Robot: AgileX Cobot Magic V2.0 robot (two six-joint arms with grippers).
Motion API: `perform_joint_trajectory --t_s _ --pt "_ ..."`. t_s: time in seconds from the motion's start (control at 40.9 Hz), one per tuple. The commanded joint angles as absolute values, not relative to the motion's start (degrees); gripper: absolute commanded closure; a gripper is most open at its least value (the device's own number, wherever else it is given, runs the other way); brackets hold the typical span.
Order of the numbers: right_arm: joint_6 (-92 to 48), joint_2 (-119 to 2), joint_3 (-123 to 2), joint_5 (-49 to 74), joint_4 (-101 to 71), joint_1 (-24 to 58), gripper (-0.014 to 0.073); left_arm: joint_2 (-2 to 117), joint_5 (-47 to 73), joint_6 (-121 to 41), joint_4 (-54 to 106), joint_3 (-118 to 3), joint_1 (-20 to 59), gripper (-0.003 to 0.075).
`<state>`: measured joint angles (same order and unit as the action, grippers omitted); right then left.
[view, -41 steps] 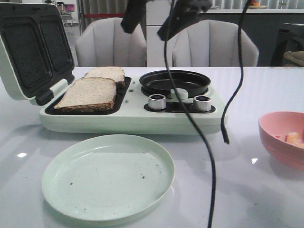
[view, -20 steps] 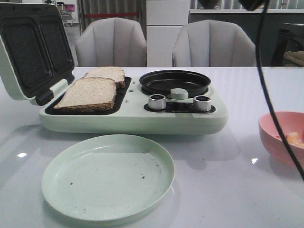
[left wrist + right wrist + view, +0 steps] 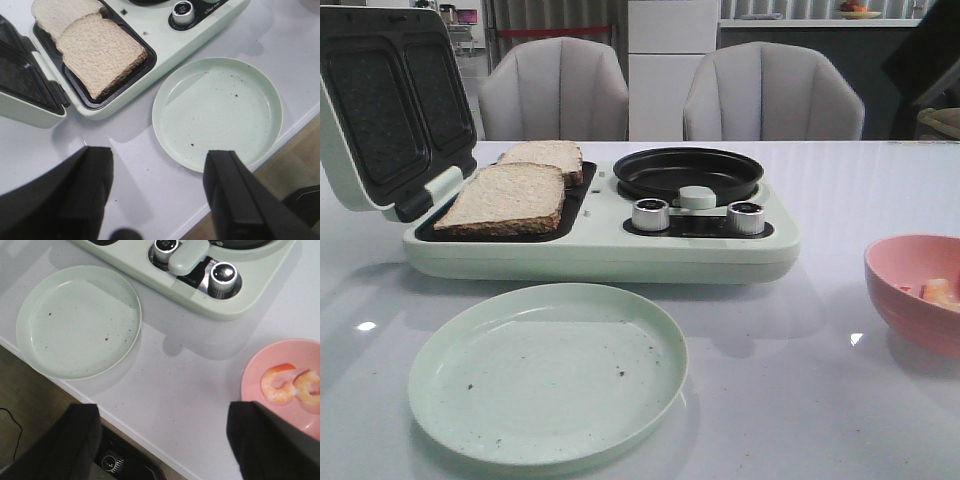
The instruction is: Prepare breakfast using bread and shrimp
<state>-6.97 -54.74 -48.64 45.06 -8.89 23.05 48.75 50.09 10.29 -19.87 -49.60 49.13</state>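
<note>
Two slices of bread (image 3: pixel 506 195) lie on the open sandwich maker's left plate, one (image 3: pixel 546 156) behind the other; they also show in the left wrist view (image 3: pixel 100 50). Two curled orange-pink shrimp (image 3: pixel 287 385) lie in a pink bowl (image 3: pixel 260 365), which sits at the table's right in the front view (image 3: pixel 895 285). My left gripper (image 3: pixel 157 172) is open and empty, high above the table's front edge near the pale green plate (image 3: pixel 220 110). My right gripper (image 3: pixel 162 432) is open and empty, high above the front edge between plate and bowl. Only a dark, blurred part of the right gripper shows in the front view, at the upper right edge.
The pale green breakfast maker (image 3: pixel 600 245) has its lid (image 3: pixel 385 100) raised at the left, a round black pan (image 3: pixel 688 172) and two silver knobs (image 3: pixel 650 214). An empty green plate (image 3: pixel 548 370) lies in front. Two grey chairs (image 3: pixel 555 95) stand behind the table.
The dark arm parts and hanging cable that crossed the front view have swung off to the right; only a dark, blurred part still shows at the upper right edge. The bread, plate and bowl have not moved.
</note>
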Motion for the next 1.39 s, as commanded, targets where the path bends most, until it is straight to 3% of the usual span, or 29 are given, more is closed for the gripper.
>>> perform_joint_trajectory --t_s 0.0,0.318,0.611,0.684,1.001,1.148,1.368 --pt "-6.9 -53.2 -49.6 41.6 -9.1 22.8 -0.0026 48.9 47.2 10.6 -21.5 -51.0 49.5 0.0264" --pt "-6.9 -53.3 -49.6 42.5 -9.1 22.8 -0.0026 58.2 60.3 10.9 -21.8 -60.5 43.6 0.0264" --pt "-6.9 -53.3 -49.6 42.5 -9.1 22.8 -0.0026 68.9 59.3 9.9 -17.5 -67.1 19.2 0.0272" --pt "-6.9 -53.3 -49.6 42.5 -9.1 22.8 -0.0026 70.9 56.9 6.0 -12.7 -68.0 12.9 0.0314" --pt "-6.9 -53.3 -49.6 42.5 -9.1 22.8 -0.0026 81.0 47.0 -16.3 20.0 -72.5 -10.2 0.0626" --pt "-6.9 -53.3 -49.6 42.5 -9.1 22.8 -0.0026 87.6 45.1 -21.9 30.9 -77.1 -14.2 0.0621" --pt "-6.9 -53.3 -49.6 42.5 -9.1 22.8 -0.0026 97.4 44.6 -22.4 40.0 -86.1 -13.9 0.0621"
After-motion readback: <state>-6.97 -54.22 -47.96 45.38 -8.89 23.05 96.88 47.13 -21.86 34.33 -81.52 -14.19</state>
